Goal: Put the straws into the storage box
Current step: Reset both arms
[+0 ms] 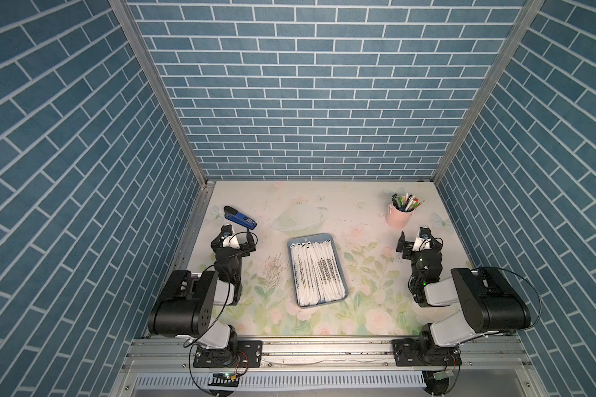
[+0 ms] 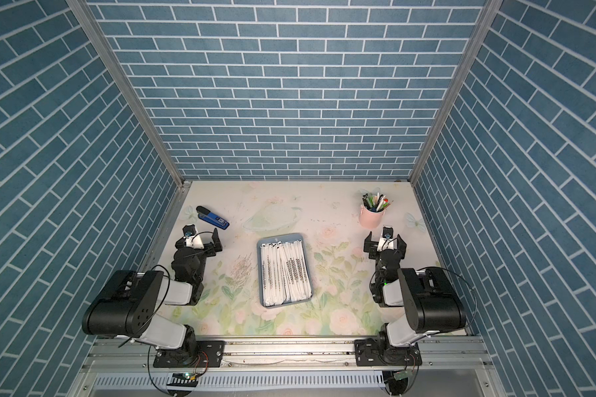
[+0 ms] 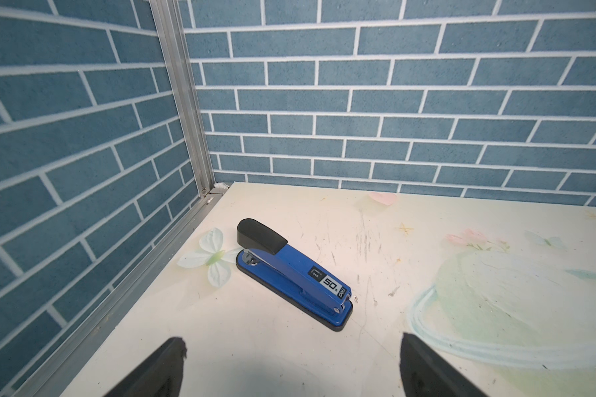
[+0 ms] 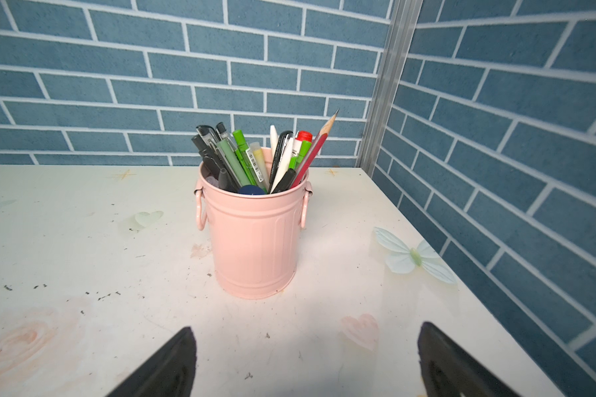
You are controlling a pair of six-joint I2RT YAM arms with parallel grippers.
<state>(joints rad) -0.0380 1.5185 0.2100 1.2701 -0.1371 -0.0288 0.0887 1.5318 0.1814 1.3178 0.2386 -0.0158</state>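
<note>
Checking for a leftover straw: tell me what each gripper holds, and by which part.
Nothing. The left gripper and right gripper are open and empty; the straws lie in the box.

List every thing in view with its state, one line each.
straws: wrapped, lying lengthwise inside the storage box
storage box: sitting flat, filled with straws
stapler: closed, resting on its base
pink cup: upright, holding pens
pens: standing in the cup, leaning outward
left gripper: open, empty, facing the stapler
right gripper: open, empty, facing the pink cup
</note>
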